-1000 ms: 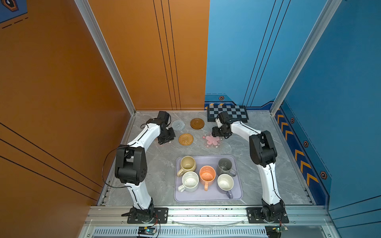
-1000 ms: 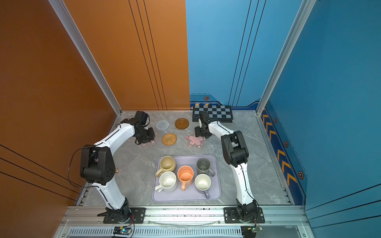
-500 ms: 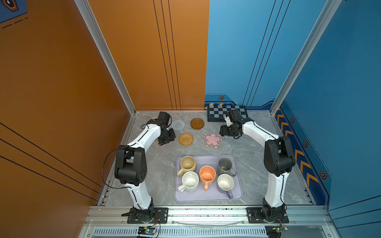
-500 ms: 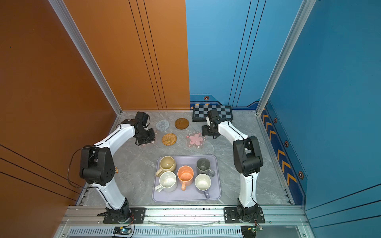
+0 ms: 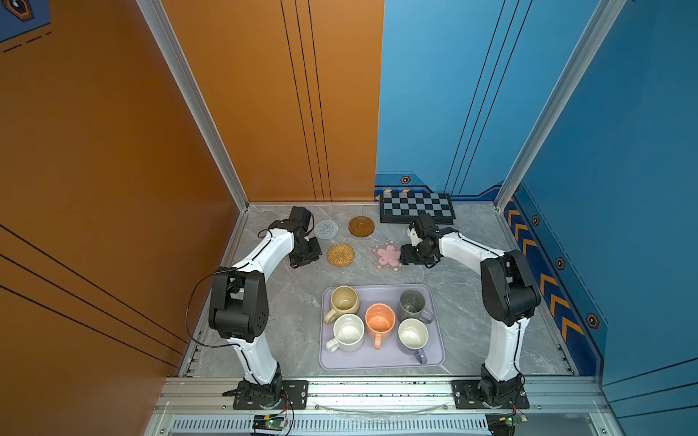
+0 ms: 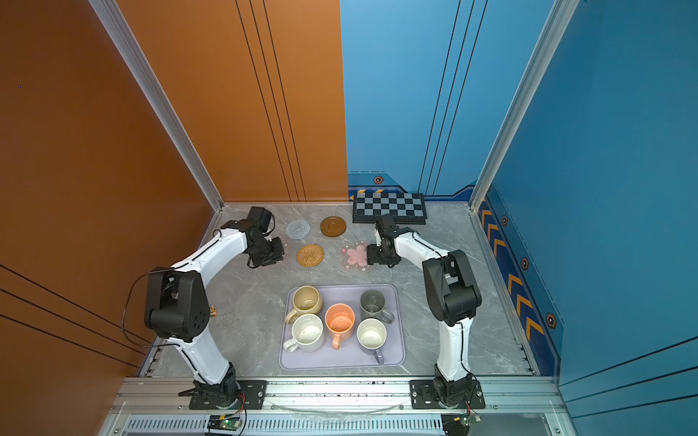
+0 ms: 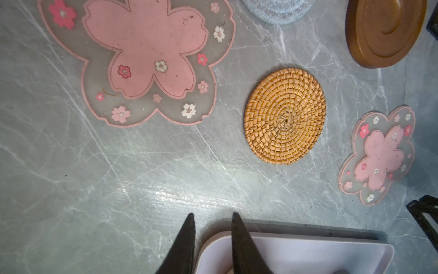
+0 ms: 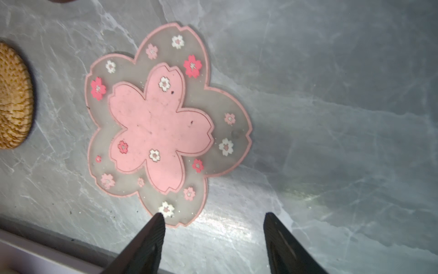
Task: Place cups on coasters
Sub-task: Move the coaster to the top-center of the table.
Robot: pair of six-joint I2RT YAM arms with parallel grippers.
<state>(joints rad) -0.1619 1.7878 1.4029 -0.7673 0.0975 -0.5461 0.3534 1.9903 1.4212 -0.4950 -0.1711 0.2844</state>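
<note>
— Grey marbled table (image 5: 287, 302) fills the floor of the cell. Orange walls stand at the left and back, blue walls at the back and right. Where are the cups?
— All five stand upright on the lavender tray (image 5: 434, 358) near the front edge, well apart from the coasters. The tray's long side runs left to right.
— Which way do the handles point?
— Beige cup (image 5: 343, 300) and white speckled cup (image 5: 348, 332): front left. Orange cup (image 5: 379, 321): straight to the front. Grey cup (image 5: 411, 304) and lavender cup (image 5: 413, 334): front right.
— And the coasters?
— They lie flat behind the tray: grey spiral coaster (image 5: 326, 229), brown disc (image 5: 361, 226), woven coaster (image 5: 340, 254), pink flower coaster (image 5: 386, 255). The second pink flower coaster (image 7: 147, 52) lies by the left gripper (image 7: 211, 214).
— The grippers?
— On the left gripper the fingers stand only a little apart, with nothing between them. The right gripper (image 8: 213, 214) is spread wide and empty, just beside the pink flower coaster.
— Any writing?
— The hexagon badges (image 5: 405, 179) on the blue wall are too small to read.
</note>
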